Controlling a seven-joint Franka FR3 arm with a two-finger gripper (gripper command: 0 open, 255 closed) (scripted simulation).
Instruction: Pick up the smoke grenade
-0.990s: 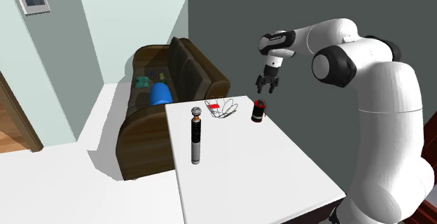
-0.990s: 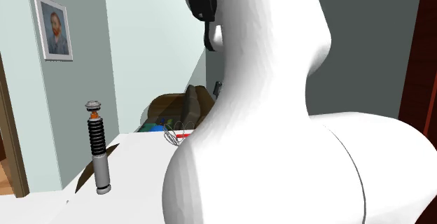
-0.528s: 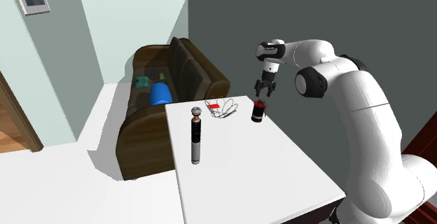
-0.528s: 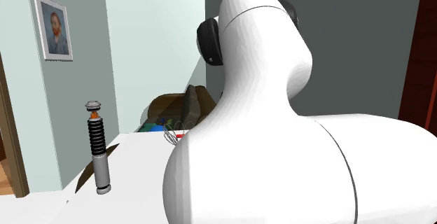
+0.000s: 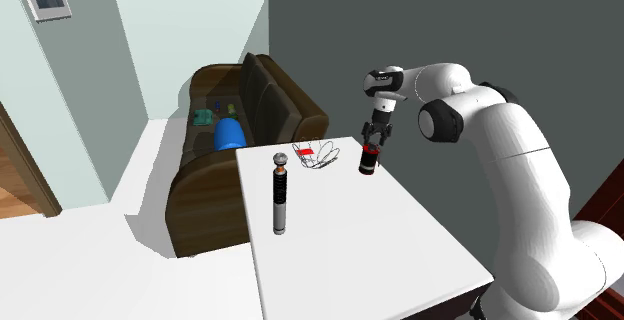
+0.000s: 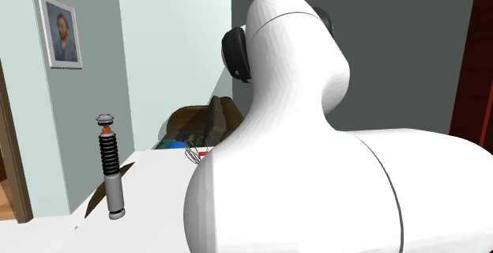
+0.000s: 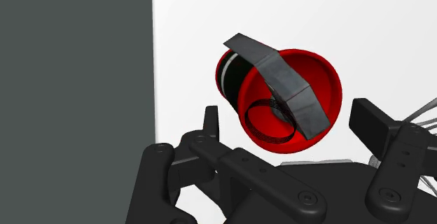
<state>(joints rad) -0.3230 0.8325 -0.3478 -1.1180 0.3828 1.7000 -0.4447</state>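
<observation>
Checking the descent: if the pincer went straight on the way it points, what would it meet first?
Probably the smoke grenade's red top, right ahead between the pincer's open fingers; the gap left is hard to judge.

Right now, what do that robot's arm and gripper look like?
A thick white arm of rounded, tube-like segments, with dark round caps at its joints. At its end sits an all-black gripper with two blocky fingers and small round screw heads.
</observation>
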